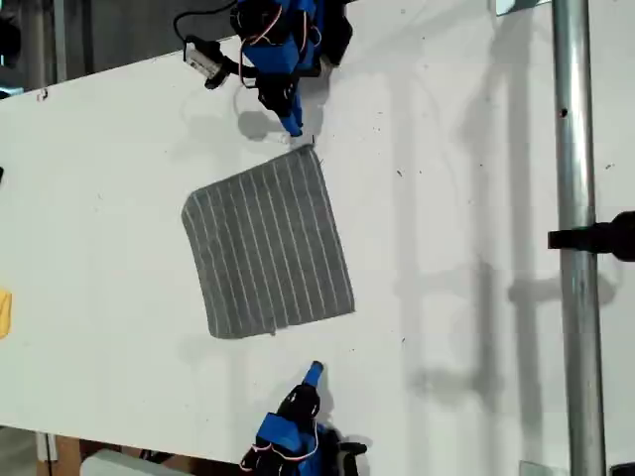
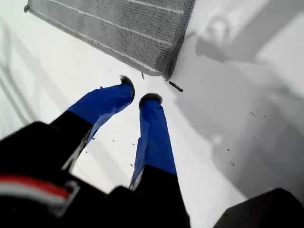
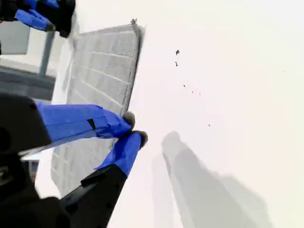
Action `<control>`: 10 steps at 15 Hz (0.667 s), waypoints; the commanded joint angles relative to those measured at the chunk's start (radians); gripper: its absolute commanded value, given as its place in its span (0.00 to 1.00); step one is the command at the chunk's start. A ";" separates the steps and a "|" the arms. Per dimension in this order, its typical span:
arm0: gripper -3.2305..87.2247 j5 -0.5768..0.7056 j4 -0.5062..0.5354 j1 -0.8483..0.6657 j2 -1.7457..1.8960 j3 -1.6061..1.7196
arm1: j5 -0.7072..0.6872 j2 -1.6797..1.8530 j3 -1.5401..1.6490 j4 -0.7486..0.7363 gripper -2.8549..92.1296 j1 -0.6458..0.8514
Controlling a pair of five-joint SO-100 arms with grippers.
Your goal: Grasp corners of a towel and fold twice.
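Blue fingers of my first gripper [image 2: 137, 97] are filling the near foreground of the first wrist view, and they are sitting slightly parted with only a narrow gap, nothing between them. Just ahead of those tips, the towel [image 2: 128, 28] is lying flat on the white table [image 1: 476, 198], and its nearest corner [image 2: 167, 71] is waiting just beyond the fingers, close but not touching.

I am judging the task as barely begun: 0 of the 2 folds are showing. In the exterior view the cloth is spreading out as 1 single flat layer, all 4 corners lying free.

My second gripper [image 3: 134, 129] is hanging over the opposite side with its tips pressed together, holding nothing. From it, one long edge of the towel is running away toward the far corner where my first gripper is hovering. The near edge is lying a little short of these closed tips, apart from them.

Both corner grabs are still ahead of me, so I am thinking the second fingers are needing to open first.
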 commanded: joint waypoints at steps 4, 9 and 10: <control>0.00 -0.701 -0.008 -0.048 0.006 0.006 | -0.012 -0.003 -0.015 0.003 0.12 0.003; 0.00 -0.693 -0.006 -0.037 0.006 0.006 | -0.012 -0.003 -0.015 0.003 0.12 0.003; 0.00 -0.696 -0.006 -0.040 0.006 0.006 | -0.012 -0.003 -0.015 0.003 0.12 0.003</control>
